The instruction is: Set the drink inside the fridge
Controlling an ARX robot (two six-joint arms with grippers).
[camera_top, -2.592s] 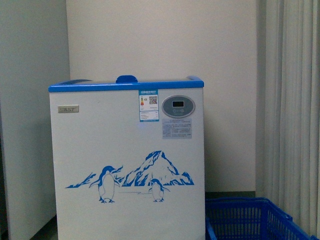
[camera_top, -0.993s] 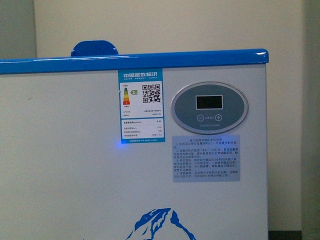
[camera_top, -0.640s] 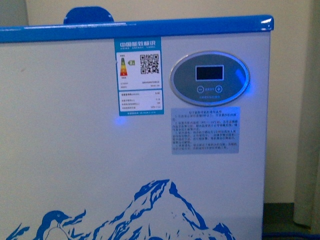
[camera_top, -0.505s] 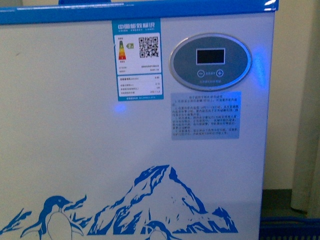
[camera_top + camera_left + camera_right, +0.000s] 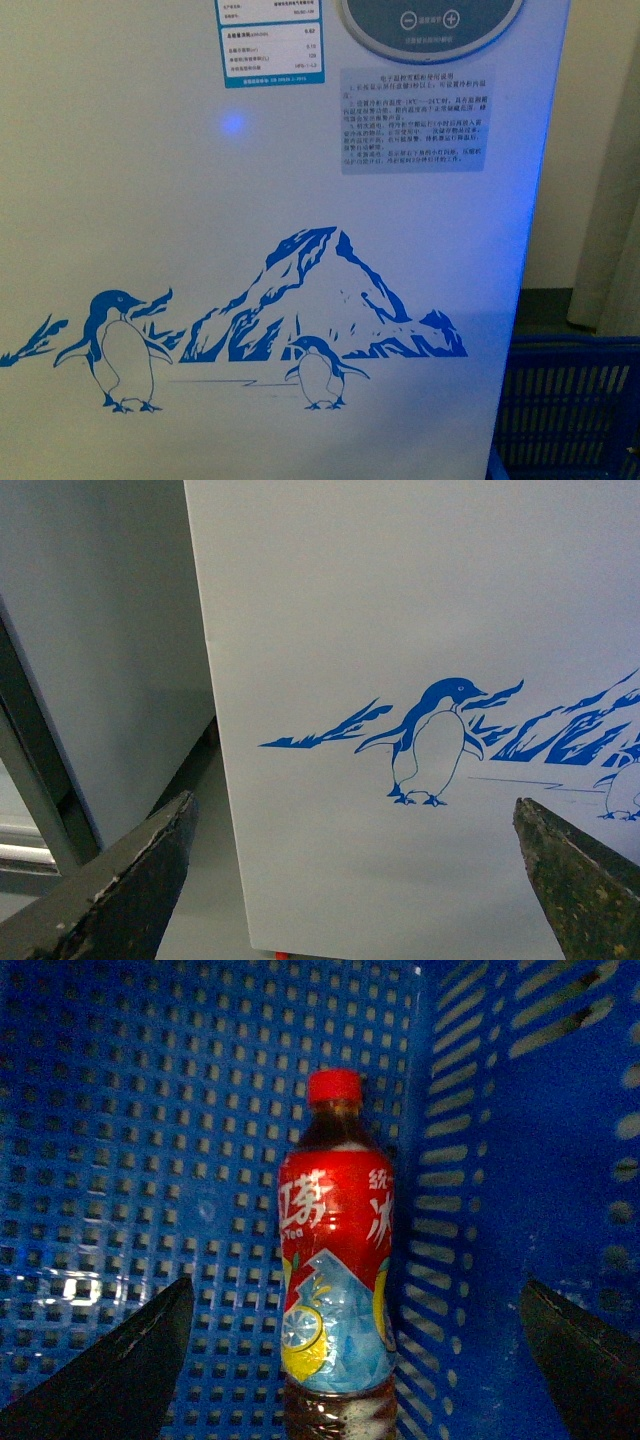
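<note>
The fridge (image 5: 250, 230) fills the front view: a white front with a blue penguin-and-mountain picture and a grey control panel at the top. Its rim and lid are out of view. The left wrist view shows its lower front corner (image 5: 400, 630); my left gripper (image 5: 365, 880) is open and empty, facing it. The drink (image 5: 335, 1250), a clear bottle with red cap, red label and brownish liquid, lies inside a blue lattice crate (image 5: 130, 1140) near a corner. My right gripper (image 5: 360, 1360) is open, its dark fingers either side of the bottle's lower part, apart from it.
The blue crate (image 5: 565, 405) stands on the floor just right of the fridge. A grey wall or panel (image 5: 90, 660) stands close beside the fridge's other side. A cream wall and curtain (image 5: 600, 150) are behind at the right.
The front view has come much closer to the fridge and dropped lower: the blue rim and lid have left the frame, and the penguins and the crate's edge now show.
</note>
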